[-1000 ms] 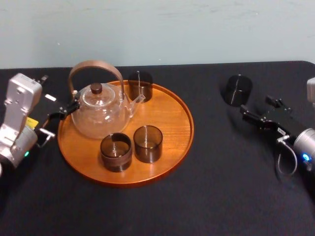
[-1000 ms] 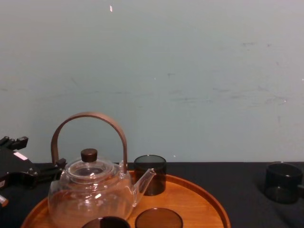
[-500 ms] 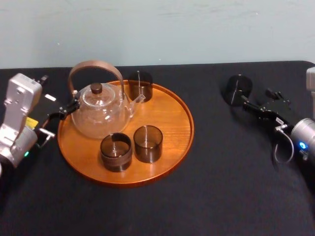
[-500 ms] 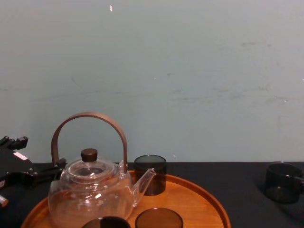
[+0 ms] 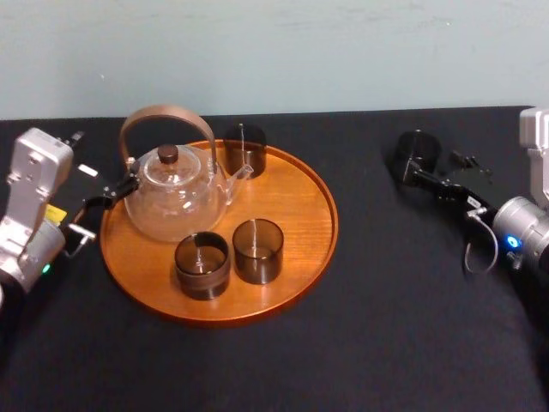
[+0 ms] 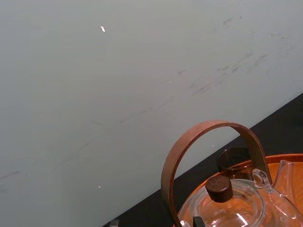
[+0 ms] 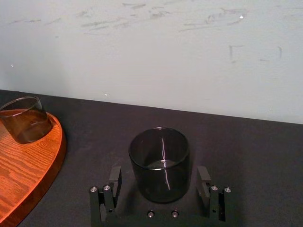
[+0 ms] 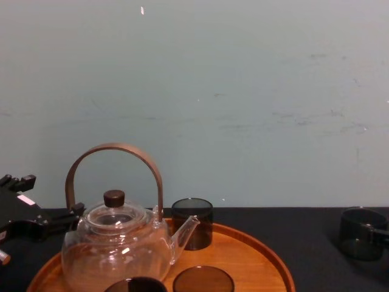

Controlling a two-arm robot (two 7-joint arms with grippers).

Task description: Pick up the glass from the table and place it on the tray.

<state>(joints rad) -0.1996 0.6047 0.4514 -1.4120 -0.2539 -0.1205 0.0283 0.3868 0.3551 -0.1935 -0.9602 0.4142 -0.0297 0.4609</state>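
Observation:
A dark smoked glass (image 5: 413,153) stands on the black table (image 5: 386,300) at the far right, apart from the tray. My right gripper (image 5: 431,170) is open, one finger on either side of it. In the right wrist view the glass (image 7: 161,161) sits between the fingers (image 7: 113,182), with a gap on both sides. The round orange-brown tray (image 5: 326,206) lies left of centre. My left gripper (image 5: 99,210) is parked open at the tray's left edge.
The tray carries a clear glass teapot (image 5: 176,196) with a brown hoop handle and three dark glasses, one at the back (image 5: 244,150) and two at the front (image 5: 202,264) (image 5: 257,251). Bare wood shows on the tray's right half. A pale wall stands behind the table.
My right gripper has moved forward and left to the glass on the table, and its fingers now lie on either side of it. The left arm and the tray's things are unmoved.

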